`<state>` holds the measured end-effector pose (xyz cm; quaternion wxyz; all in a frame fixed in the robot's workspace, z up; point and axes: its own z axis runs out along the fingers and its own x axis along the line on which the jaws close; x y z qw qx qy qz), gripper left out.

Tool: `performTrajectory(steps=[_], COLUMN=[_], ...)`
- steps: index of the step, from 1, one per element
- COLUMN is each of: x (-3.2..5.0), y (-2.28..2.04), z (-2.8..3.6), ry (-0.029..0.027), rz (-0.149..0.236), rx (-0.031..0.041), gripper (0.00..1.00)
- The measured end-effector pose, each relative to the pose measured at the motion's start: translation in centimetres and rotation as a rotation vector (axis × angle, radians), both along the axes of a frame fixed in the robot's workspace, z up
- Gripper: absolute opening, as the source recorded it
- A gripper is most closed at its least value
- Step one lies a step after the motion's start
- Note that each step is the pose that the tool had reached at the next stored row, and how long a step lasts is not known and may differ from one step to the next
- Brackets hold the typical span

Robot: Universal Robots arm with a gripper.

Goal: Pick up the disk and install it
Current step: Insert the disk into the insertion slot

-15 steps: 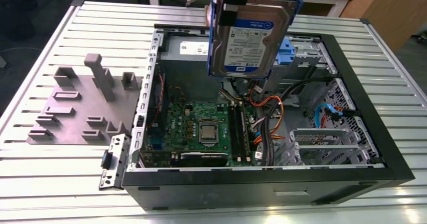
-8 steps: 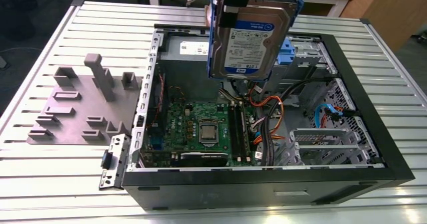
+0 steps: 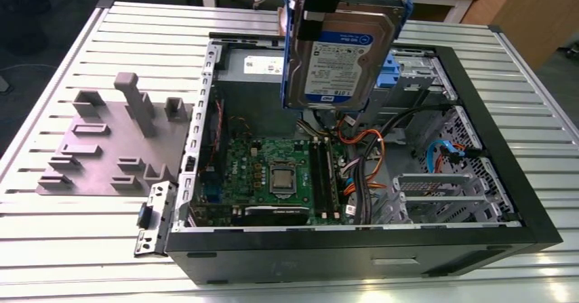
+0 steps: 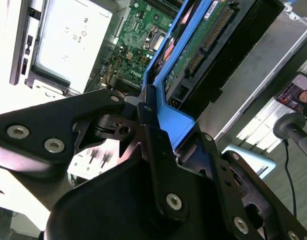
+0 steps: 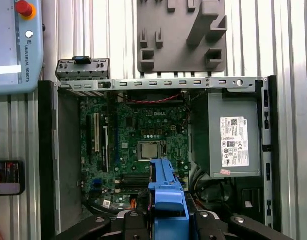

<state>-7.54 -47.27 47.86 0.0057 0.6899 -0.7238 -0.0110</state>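
One disk point(image 3: 346, 51) hung on edge above the open computer case point(image 3: 362, 255), clear of the bench point(image 3: 72, 249) and not yet seated; the jaws pinched it by its blue side rails point(image 4: 176, 120), as the second wrist view showed. Risk judged: the hold bore on plastic rails, so a slip or tilt could drop the disk onto the motherboard point(image 3: 271, 171); loose cables point(image 3: 362, 150) beneath could snag it.
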Motion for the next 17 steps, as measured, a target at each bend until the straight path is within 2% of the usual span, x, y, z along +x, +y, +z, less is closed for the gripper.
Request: performTrajectory(steps=[17], x=[0.0], y=[-1.22], z=[-0.01], ry=[0.0], rz=[0.0], rx=[-0.0001], gripper=[0.36])
